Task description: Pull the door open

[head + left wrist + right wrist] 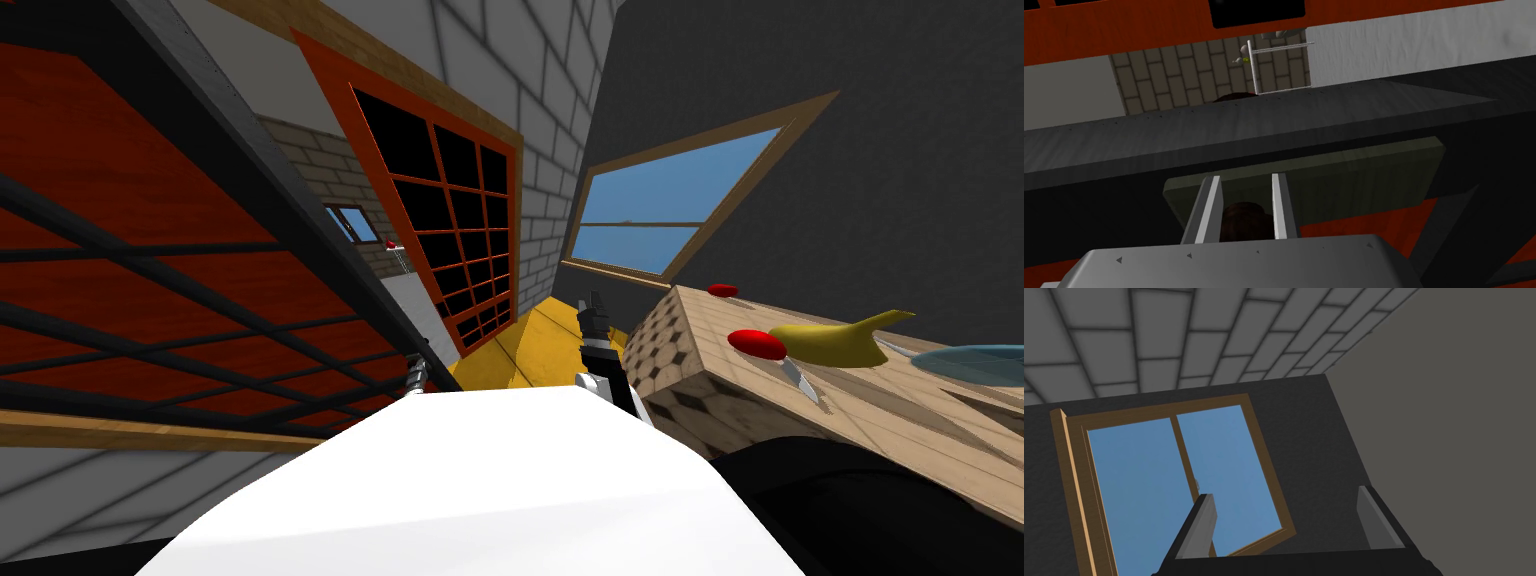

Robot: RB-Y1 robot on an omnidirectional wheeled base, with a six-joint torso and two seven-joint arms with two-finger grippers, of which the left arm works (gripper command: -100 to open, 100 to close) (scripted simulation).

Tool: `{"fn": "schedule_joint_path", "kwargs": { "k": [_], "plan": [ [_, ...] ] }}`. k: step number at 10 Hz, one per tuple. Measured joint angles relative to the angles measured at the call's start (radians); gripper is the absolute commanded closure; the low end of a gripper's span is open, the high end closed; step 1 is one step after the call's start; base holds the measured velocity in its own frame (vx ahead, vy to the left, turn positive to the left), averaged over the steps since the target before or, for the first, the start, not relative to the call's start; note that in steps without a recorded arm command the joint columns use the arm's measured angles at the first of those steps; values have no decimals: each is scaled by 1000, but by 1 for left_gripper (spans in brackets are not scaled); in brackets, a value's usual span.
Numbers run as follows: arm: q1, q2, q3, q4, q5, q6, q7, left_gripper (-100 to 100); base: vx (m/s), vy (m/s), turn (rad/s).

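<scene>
Red-brown wooden door with dark crossbars (150, 200) takes up the left of my head view. Its black edge runs on a slant down toward my left gripper (415, 378).

On the left wrist camera, that claw's two light grey fingers (1209, 210) stand close together, much narrower than their full spread. They press the sides of a dark brown rounded knob (1246, 220) held between them. The knob sits on an olive-grey rectangular plate (1364, 175) on the door's face, just under the black edge.

Beyond the edge I see a pale brick wall (1174, 75) with a thin white rack (1279, 67) against it. In the head view, the door's edge stands apart from an orange-red gridded panel with black panes (450, 220), and the brick wall shows in the gap between them.

My right gripper (1284, 492) is raised ahead of me, above the yellow floor (540, 340) and near the corner of a light wooden counter with a tiled side (690, 360). Its fingers are spread wide with nothing between them.

On the counter, well away from the door, lie a yellow banana-shaped object (835, 340), two red discs (757, 343) and a pale blue plate (970, 360).
</scene>
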Motion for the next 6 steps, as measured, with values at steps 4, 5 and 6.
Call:
{"fn": "schedule_joint_path", "kwargs": {
  "k": [4, 5, 6],
  "plan": [
    [-15, 4, -18, 6, 24, -5, 87, 100, -56, 23, -55],
    [-23, 10, -23, 17, 32, -8, 111, 100, -41, 11, -35],
    [-27, 14, -27, 24, 36, -11, 131, 100, -23, 2, 4]
  ]
}}
